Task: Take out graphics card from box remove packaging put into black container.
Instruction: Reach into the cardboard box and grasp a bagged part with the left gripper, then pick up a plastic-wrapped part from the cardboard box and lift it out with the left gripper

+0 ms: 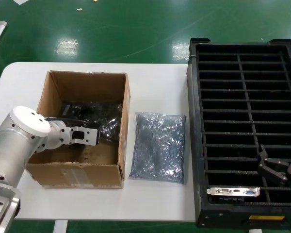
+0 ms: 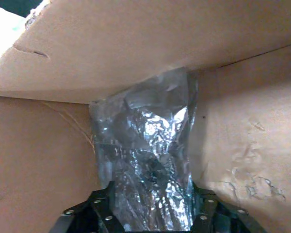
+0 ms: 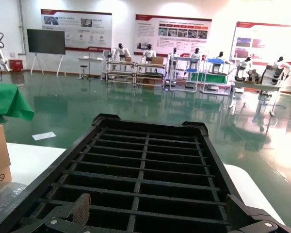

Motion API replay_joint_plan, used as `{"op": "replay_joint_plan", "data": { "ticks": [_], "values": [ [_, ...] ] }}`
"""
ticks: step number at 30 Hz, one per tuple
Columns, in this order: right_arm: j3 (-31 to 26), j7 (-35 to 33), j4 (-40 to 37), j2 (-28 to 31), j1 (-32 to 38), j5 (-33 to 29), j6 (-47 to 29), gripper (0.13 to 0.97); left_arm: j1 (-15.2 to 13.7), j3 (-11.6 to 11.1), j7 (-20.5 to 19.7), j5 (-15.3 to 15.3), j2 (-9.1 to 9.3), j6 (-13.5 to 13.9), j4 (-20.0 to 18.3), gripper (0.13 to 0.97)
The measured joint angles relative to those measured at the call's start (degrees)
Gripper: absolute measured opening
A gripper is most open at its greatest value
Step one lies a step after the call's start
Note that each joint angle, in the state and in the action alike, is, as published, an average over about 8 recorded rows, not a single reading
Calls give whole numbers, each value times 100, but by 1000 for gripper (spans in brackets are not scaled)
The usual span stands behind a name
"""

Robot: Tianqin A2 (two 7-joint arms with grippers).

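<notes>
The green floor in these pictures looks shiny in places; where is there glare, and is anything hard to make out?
Head view: white light patches reflect off the green floor beyond the table. Left wrist view: the crinkly packaging inside the box throws bright glints, hiding what it contains. Right wrist view: the floor mirrors ceiling lights, and the black container stays dark, its slots hard to see into.

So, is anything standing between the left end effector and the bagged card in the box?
Nothing visible. The left end effector is inside the box, its fingers already on either side of the shiny bag. Only the cardboard walls stand close around it.
</notes>
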Motion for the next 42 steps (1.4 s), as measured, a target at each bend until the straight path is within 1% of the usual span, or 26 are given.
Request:
{"op": "replay_joint_plan", "data": {
  "ticks": [8,9,17,18,26,29,31,34,37,42],
  "values": [
    [0,0,0,0,0,0,0,966,-10,-59,232,-173,4,-95,1,466],
    [0,0,0,0,0,0,0,966,-11,-62,251,-188,2,-101,0,466],
    [0,0,0,0,0,0,0,966,-5,-63,387,-276,-47,-106,-60,290],
    [0,0,0,0,0,0,0,966,-2,-66,410,-288,-57,-108,-72,290],
    [0,0,0,0,0,0,0,966,44,-99,577,-390,-128,-136,-221,181],
    [0,0,0,0,0,0,0,966,86,-71,535,-384,-164,-126,-365,171],
    [0,0,0,0,0,0,0,966,128,-27,440,-349,-201,-111,-518,160],
    [0,0,0,0,0,0,0,966,226,81,158,-225,-289,-83,-868,145],
    [0,0,0,0,0,0,0,966,363,220,-286,-1,-416,-50,-1354,139],
    [0,0,0,0,0,0,0,966,619,418,-1149,508,-678,-1,-2280,138]
  ]
}}
